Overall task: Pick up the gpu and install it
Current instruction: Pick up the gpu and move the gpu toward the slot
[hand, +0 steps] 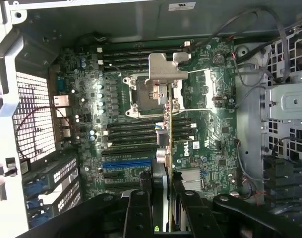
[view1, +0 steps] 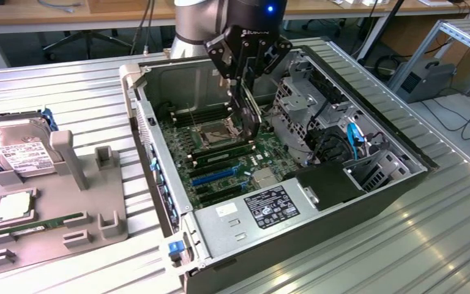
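Observation:
The gpu [view1: 249,122] hangs edge-on inside the open computer case [view1: 141,116], above the green motherboard [view1: 218,165] and apart from it. My gripper [view1: 239,76] is shut on the card's upper part. In the wrist view the gpu [hand: 166,124] appears as a thin edge running over the CPU socket and memory slots. Its silver end bracket [hand: 165,69] is at the far end. The black fingers [hand: 138,208] of my gripper [hand: 163,196] clamp the card from both sides. A blue expansion slot [hand: 126,162] lies beside the card's line.
A grey fixture tray [view1: 88,214] at the exterior view's left holds a hard drive [view1: 19,153], a CPU [view1: 14,207] and a green memory stick [view1: 35,225]. A metal drive cage [view1: 300,104] and cables [view1: 354,138] crowd the case's right side.

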Motion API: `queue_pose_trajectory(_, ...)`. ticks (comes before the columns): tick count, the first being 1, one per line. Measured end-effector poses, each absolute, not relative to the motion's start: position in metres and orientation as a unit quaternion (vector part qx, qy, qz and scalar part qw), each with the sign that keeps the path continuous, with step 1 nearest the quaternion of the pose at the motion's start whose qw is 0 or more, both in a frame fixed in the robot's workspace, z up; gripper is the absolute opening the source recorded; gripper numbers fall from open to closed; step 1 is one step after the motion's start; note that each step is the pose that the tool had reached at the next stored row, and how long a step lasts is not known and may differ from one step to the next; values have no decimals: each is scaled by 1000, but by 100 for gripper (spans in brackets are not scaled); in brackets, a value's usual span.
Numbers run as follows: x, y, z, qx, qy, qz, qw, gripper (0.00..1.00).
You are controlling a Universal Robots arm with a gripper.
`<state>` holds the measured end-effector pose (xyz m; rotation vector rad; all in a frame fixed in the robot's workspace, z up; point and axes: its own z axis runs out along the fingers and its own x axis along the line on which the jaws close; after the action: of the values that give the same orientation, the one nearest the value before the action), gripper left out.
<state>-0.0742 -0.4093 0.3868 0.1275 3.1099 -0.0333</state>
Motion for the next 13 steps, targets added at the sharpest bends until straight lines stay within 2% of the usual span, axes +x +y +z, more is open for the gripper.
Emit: queue_pose_trajectory(13, -53, -408, 385, 41, 999, -11, 14, 27)
